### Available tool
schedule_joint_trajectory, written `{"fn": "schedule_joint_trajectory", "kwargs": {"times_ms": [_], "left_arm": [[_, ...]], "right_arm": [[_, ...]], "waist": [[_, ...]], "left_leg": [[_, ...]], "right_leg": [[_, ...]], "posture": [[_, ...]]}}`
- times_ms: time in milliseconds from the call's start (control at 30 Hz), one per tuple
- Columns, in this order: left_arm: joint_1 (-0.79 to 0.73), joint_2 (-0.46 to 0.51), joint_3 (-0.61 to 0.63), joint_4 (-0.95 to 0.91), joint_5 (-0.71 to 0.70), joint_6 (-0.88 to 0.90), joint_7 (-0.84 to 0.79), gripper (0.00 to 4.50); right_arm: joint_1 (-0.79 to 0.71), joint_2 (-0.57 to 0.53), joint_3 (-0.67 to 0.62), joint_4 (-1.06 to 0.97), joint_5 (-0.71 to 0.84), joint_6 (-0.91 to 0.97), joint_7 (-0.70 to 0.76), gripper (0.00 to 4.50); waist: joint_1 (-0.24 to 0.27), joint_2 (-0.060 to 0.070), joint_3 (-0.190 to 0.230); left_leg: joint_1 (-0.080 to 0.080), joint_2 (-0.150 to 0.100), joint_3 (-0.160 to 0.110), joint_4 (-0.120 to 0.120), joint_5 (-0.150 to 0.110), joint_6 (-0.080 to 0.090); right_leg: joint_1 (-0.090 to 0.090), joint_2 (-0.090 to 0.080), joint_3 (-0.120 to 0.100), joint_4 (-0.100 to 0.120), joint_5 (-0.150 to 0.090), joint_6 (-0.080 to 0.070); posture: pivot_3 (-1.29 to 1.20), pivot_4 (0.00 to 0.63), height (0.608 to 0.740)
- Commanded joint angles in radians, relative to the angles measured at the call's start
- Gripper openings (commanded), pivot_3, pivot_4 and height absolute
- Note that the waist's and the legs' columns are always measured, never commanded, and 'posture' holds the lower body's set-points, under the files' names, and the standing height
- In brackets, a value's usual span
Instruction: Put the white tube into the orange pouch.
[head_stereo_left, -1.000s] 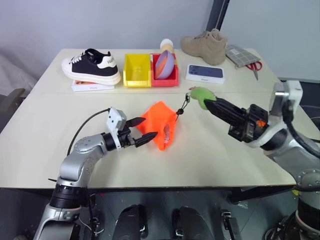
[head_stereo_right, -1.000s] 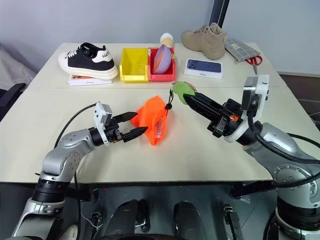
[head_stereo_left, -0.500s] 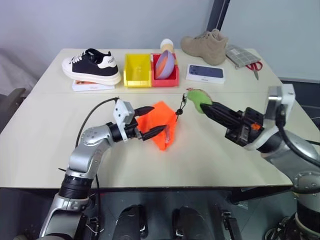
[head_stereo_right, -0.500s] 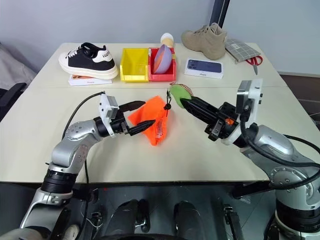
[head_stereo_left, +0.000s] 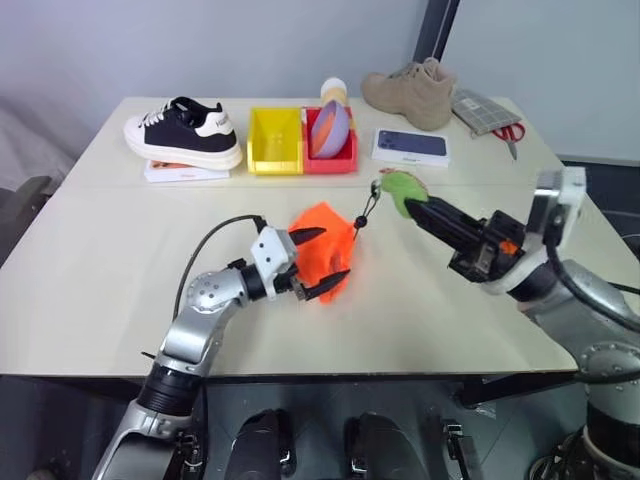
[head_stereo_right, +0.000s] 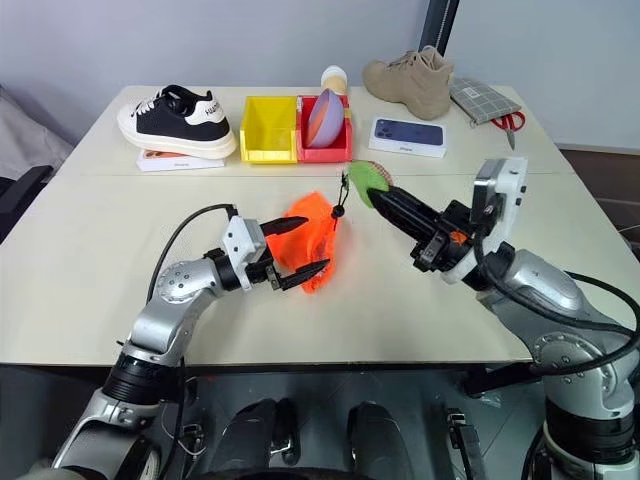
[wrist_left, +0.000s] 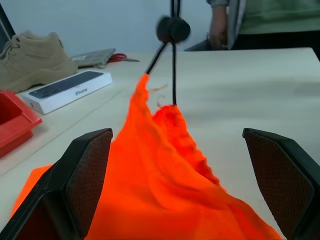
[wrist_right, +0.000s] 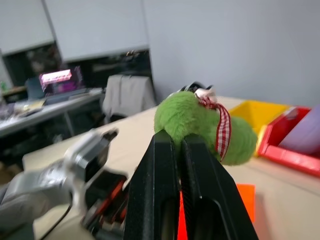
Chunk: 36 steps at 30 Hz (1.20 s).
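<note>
Your left gripper (head_stereo_left: 318, 257) has its fingers spread wide, one on either side of the orange pouch (head_stereo_left: 327, 243), which hangs by its cord from your right gripper; they are not yet clamped on the cloth. Your right gripper (head_stereo_right: 385, 201) is clenched on the green fuzzy tag (head_stereo_right: 364, 178), holding the dark cord (head_stereo_right: 342, 200) taut above the pouch. You cannot pick out the white tube here; it may be hidden by the cloth.

The risk, as I judge it: pull harder on the tag and the drawstring cinches the mouth shut, or the pouch slides away from your open left fingers. Your left forearm lies low and level; your right points up and leftward.
</note>
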Motion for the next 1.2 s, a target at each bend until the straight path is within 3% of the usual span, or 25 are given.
{"fn": "schedule_joint_trajectory", "kwargs": {"times_ms": [33,333,967,1200], "left_arm": [[0.006,-0.028,-0.010,-0.046,0.055,-0.075,0.065,4.46],[0.034,-0.104,-0.028,-0.042,0.185,-0.175,0.230,4.46],[-0.024,-0.127,-0.071,0.045,0.292,-0.289,0.310,4.46],[-0.038,-0.172,-0.059,0.071,0.220,-0.238,0.299,4.46]], "right_arm": [[-0.011,0.010,-0.029,-0.023,0.038,-0.027,-0.022,0.00],[-0.012,0.074,-0.004,-0.034,0.103,-0.038,-0.090,0.00],[0.002,0.178,-0.025,0.041,0.184,-0.082,-0.227,0.00],[0.018,0.214,-0.032,0.079,0.182,-0.106,-0.279,0.00]], "waist": [[0.000,0.000,0.000],[0.000,0.000,0.000],[0.001,0.000,0.000],[0.000,0.000,0.000]], "left_leg": [[0.000,0.000,0.000,0.000,0.000,0.000],[0.000,0.000,0.000,0.000,0.000,0.000],[0.000,0.000,0.000,0.000,0.000,0.000],[0.000,0.000,0.000,0.000,0.000,0.001]], "right_leg": [[0.000,0.000,0.000,0.000,0.000,0.000],[0.000,0.000,0.000,0.000,0.001,0.002],[0.000,0.000,0.000,0.000,0.002,0.003],[0.000,0.001,0.000,0.000,0.002,0.003]], "posture": [[0.00,0.150,0.740],[0.00,0.150,0.740],[0.00,0.150,0.740],[0.00,0.150,0.740]]}}
